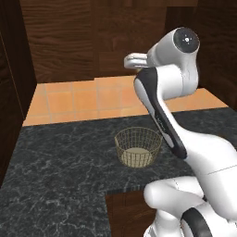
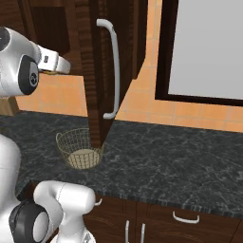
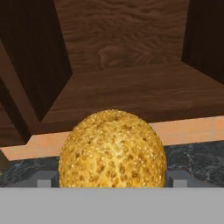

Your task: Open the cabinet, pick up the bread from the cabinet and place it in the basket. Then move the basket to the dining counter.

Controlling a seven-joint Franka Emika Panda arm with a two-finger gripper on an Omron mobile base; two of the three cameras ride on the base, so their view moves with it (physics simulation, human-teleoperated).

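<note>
Gripper (image 3: 113, 180) jaws stand wide either side of the bread (image 3: 113, 151), clasping it, in front of the cabinet's (image 2: 97, 71) open shelf. Basket (image 1: 138, 147) sits below on the near black marbled countertop (image 1: 55, 162). Cabinet door with bar handle (image 2: 114, 69) swung open; tiled wall (image 1: 78, 99) beyond.
</note>
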